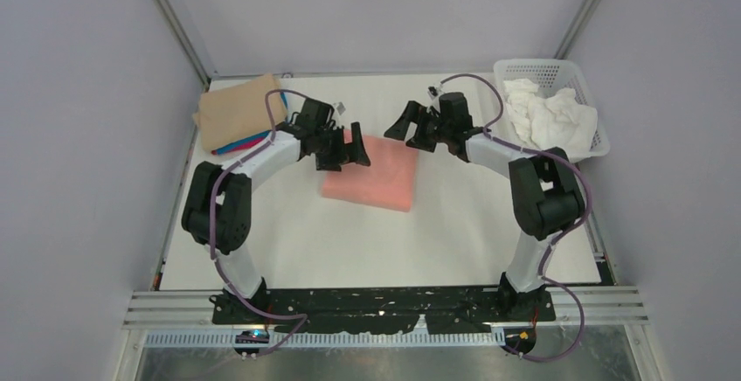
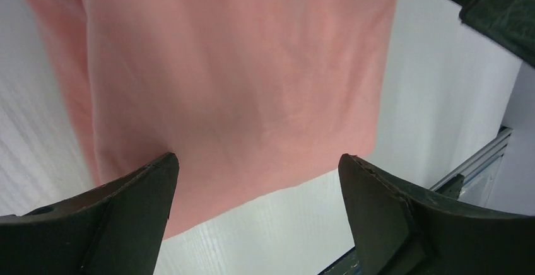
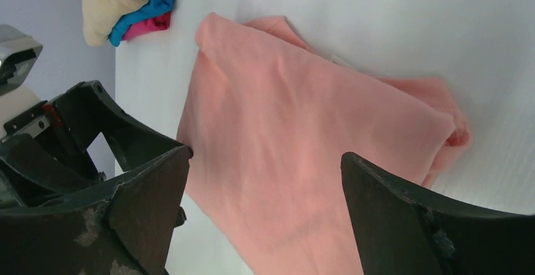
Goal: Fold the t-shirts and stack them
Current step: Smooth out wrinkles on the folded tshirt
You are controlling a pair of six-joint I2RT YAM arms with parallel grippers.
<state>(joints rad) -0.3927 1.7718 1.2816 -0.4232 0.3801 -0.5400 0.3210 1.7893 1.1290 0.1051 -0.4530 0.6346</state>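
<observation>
Both arms bend at the elbow and reach inward toward each other, the left pincer (image 1: pixel 342 155) (image 2: pixel 258 161) and right pincer (image 1: pixel 406 132) (image 3: pixel 265 155) spread wide and holding nothing. Under the left pincer and just beside the right one lies the folded salmon-pink cotton t-shirt (image 1: pixel 376 176) (image 2: pixel 233 67) (image 3: pixel 303 149), flat on the white bench (image 1: pixel 349 241), nearly square, with no clear long axis and its edges slightly skewed to the bench. Outward from the left pincer sits a stack of tan, blue and magenta t-shirts (image 1: pixel 238 110) (image 3: pixel 126 4); outward from the right, a white plastic lattice basket (image 1: pixel 559 71) holding crumpled white cloth (image 1: pixel 550 114).
</observation>
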